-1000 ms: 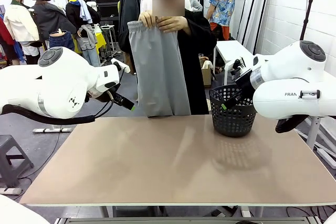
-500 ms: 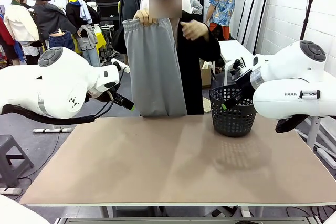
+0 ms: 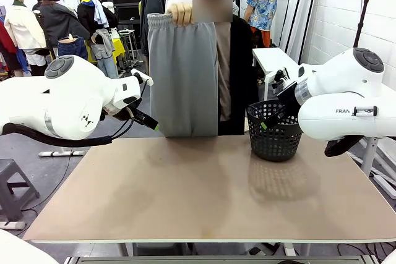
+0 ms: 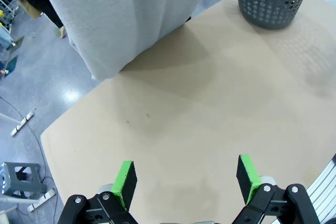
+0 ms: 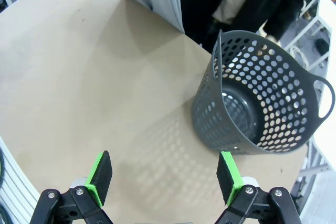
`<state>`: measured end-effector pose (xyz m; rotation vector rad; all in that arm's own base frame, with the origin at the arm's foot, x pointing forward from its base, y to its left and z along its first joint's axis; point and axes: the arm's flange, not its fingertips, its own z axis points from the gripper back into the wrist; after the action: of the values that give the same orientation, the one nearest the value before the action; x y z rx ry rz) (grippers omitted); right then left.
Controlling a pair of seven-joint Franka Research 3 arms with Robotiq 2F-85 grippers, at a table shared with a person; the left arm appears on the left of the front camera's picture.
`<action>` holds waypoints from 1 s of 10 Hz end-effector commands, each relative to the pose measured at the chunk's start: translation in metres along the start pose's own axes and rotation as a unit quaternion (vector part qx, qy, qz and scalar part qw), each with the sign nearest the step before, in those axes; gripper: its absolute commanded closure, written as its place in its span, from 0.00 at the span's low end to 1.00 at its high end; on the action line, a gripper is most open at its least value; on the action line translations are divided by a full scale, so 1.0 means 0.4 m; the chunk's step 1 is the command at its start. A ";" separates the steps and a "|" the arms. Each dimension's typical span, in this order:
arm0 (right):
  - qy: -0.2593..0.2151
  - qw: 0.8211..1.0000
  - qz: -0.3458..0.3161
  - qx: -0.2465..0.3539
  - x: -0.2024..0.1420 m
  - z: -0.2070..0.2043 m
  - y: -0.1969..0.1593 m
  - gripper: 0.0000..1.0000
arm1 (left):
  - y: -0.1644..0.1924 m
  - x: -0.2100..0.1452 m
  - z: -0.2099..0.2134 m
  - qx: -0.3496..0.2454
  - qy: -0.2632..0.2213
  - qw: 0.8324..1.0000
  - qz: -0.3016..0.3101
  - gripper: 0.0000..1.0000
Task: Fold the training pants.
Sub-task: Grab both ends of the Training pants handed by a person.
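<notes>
Room: busy workshop with a grey floor, a small stool at far left and a white brick wall at right.
Left gripper: jaws spread wide, holding nothing, poised above the left part of the table.
Table: flat tan top, smooth and matte, bare at its middle and near side.
Training pants: light grey, hanging upright left of centre at the far side, hem down at the table's far edge; contact with the top cannot be told.
Person's hand: gripping the gathered waistband at the top.
Basket: black, perforated, upright on the far right of the table, apart from the pants.
Right gripper: fingers parted, empty, above the table near the basket.
</notes>
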<state>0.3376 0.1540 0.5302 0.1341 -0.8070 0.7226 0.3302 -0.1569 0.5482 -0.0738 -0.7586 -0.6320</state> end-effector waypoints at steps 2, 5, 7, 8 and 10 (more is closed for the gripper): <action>0.000 1.000 0.000 -0.001 0.000 0.000 -0.002 0.00 | 0.000 0.000 -0.001 0.000 0.001 1.000 0.000 0.00; 0.000 1.000 0.000 -0.001 0.000 0.000 -0.002 0.00 | 0.000 0.000 -0.001 0.000 0.001 1.000 0.000 0.00; 0.000 1.000 0.000 -0.001 0.000 0.000 -0.002 0.00 | 0.000 0.000 -0.001 0.000 0.001 1.000 0.000 0.00; 0.000 1.000 0.000 -0.001 0.000 0.000 -0.002 0.00 | 0.000 0.000 -0.001 0.000 0.001 1.000 0.000 0.00; 0.000 1.000 0.000 -0.001 0.000 0.000 -0.002 0.00 | 0.000 0.000 -0.001 0.000 0.001 1.000 0.000 0.00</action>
<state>0.3376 0.1540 0.5302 0.1341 -0.8070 0.7226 0.3302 -0.1569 0.5482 -0.0738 -0.7586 -0.6320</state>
